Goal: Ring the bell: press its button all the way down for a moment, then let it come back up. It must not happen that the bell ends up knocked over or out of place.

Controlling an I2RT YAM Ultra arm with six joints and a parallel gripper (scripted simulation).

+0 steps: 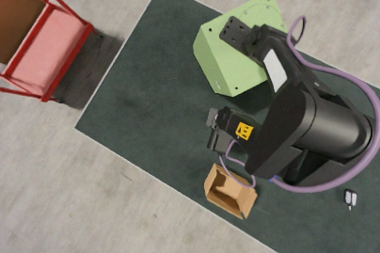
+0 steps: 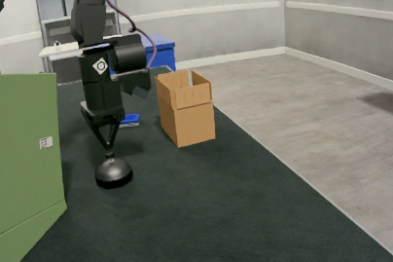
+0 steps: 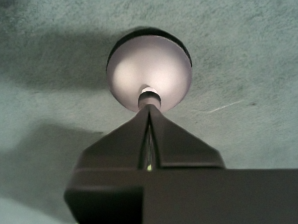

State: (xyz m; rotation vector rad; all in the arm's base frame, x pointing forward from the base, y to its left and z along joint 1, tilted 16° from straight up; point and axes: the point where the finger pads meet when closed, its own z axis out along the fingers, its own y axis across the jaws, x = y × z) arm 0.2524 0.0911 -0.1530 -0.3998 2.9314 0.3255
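Pointing straight down, closed empty pincer (image 2: pixel 109 153), tips touching bell (image 2: pixel 114 172) button (image 3: pixel 149 93) directly beneath.

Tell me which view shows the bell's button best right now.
The wrist view: the button sits centred on the bell dome, with the shut pincer tip right at it. The exterior view shows the bell side-on, the button only a tiny nub under the tip. In the top view the arm hides the bell.

A black arm's claw (image 2: pixel 109 153), shut with nothing in it, points straight down with its tip on the button of a black domed bell (image 2: pixel 113 172) standing on dark green carpet (image 2: pixel 204 200), near an open brown cardboard box (image 2: pixel 186 107).
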